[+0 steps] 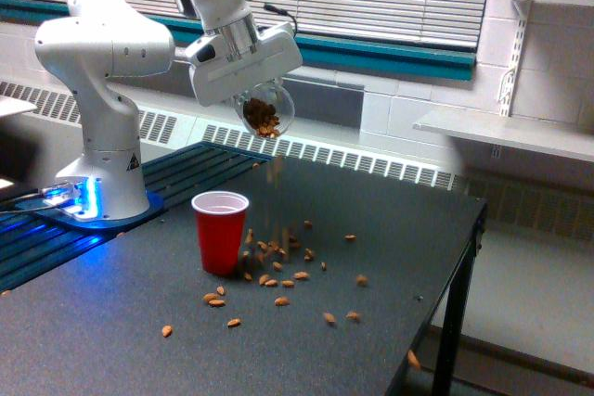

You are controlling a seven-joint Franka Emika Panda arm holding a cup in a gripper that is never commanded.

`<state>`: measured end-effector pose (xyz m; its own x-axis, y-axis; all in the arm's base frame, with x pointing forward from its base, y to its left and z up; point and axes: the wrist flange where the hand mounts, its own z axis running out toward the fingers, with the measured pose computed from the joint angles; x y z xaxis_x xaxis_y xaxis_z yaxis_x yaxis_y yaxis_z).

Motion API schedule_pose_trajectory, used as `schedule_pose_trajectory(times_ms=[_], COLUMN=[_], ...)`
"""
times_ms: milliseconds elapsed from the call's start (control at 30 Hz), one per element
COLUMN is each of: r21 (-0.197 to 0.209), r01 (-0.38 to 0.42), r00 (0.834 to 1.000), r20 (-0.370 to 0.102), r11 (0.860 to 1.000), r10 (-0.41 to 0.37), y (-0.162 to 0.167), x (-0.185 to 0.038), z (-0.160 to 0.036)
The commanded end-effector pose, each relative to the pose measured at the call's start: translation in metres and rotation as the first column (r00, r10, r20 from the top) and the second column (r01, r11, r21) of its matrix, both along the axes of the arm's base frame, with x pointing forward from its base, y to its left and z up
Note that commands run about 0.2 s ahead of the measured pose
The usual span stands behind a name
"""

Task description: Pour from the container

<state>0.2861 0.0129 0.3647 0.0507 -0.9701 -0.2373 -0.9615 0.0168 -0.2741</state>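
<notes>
The gripper [263,99], clamped on the tipped container [264,111], risks sending more almonds [278,271] past the red cup [221,231] toward the table [408,257] edge.

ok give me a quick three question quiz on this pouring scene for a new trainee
1. True or false: the almonds leaving the clear container are landing inside the red cup.
2. Multiple choice: where does the red cup stand? A) on its side on the table B) upright on the table C) in the gripper
3. Fill in: the falling almonds come down on the exterior view's ____ side of the red cup.

Key
1. False: they are scattered on the table beside the cup, and one is by the table's edge.
2. B
3. right
</notes>
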Motion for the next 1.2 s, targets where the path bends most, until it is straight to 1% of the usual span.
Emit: schedule_pose_trajectory(times_ms=[33, 100, 200, 267, 367, 433, 533, 700, 800, 900, 1000, 1067, 1133, 1200], r21=[-0.123, -0.168, -0.249, -0.262, -0.279, -0.296, -0.327, -0.341, -0.342, -0.344, -0.342, -0.342, -0.336, -0.343], r01=[-0.113, -0.136, -0.163, -0.151, -0.157, -0.178, -0.217, -0.259, -0.274, -0.277, -0.271, -0.265, -0.250, -0.233], r00=[0.992, 0.987, 0.974, 0.975, 0.974, 0.969, 0.958, 0.948, 0.944, 0.943, 0.945, 0.944, 0.946, 0.946], r20=[-0.074, -0.111, -0.195, -0.200, -0.203, -0.217, -0.252, -0.271, -0.273, -0.277, -0.274, -0.282, -0.285, -0.295], r11=[0.986, 0.976, 0.955, 0.953, 0.947, 0.938, 0.920, 0.904, 0.899, 0.897, 0.900, 0.902, 0.908, 0.910], r10=[0.104, 0.118, 0.115, 0.099, 0.101, 0.115, 0.137, 0.169, 0.183, 0.185, 0.180, 0.170, 0.155, 0.131], y=[-0.012, -0.014, -0.019, -0.027, -0.038, -0.045, -0.052, -0.055, -0.053, -0.052, -0.051, -0.052, -0.053, -0.057], x=[-0.015, -0.018, -0.025, -0.030, -0.040, -0.047, -0.056, -0.063, -0.062, -0.061, -0.059, -0.059, -0.058, -0.057], z=[-0.016, -0.018, -0.021, -0.013, 0.001, 0.007, 0.014, 0.016, 0.012, 0.006, 0.000, -0.004, -0.009, -0.014])
